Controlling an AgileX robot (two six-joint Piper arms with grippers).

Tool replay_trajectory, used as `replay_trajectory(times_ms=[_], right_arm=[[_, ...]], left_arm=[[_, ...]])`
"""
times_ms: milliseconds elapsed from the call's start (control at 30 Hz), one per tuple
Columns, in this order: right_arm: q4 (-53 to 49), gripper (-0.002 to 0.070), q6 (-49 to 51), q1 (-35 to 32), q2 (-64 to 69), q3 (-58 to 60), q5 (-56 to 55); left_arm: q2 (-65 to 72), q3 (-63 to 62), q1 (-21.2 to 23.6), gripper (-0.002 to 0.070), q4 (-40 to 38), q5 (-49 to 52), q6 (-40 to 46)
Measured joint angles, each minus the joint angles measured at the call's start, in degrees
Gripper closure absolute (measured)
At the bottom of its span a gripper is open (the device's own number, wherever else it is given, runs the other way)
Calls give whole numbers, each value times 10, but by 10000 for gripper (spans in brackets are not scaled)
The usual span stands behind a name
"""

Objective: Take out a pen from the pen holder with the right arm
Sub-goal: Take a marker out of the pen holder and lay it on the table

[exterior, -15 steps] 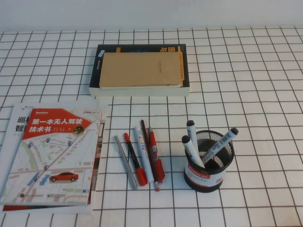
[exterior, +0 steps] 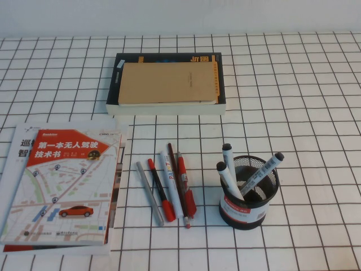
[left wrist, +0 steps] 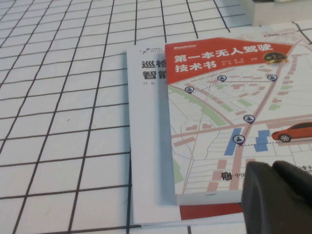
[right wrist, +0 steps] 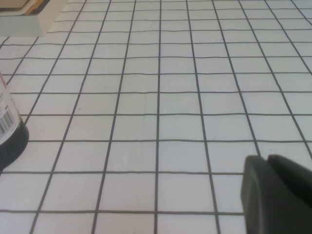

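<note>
A black mesh pen holder [exterior: 249,195] stands on the gridded table, right of centre, with three grey black-capped pens [exterior: 263,171] sticking out of it. Neither arm shows in the high view. In the right wrist view my right gripper [right wrist: 267,160] hovers over bare grid squares with its fingers pressed together and nothing between them. The holder's base [right wrist: 7,131] is only a sliver at that picture's edge, well away from the gripper. My left gripper [left wrist: 270,168] is shut and empty above a red-and-white book [left wrist: 229,112].
Several loose pens [exterior: 169,183] lie left of the holder. Two stacked books [exterior: 65,180] rest at the front left. A tan book on a black one [exterior: 167,84] lies at the back centre.
</note>
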Motion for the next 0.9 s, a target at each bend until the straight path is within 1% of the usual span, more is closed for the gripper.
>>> replay_trajectory(times_ms=[800, 900], right_arm=[[1, 692, 0, 0, 0, 0, 0], [23, 692, 0, 0, 0, 0, -16]], left_arm=[[0, 0, 0, 679, 0, 0, 0], [0, 0, 0, 679, 0, 0, 0]])
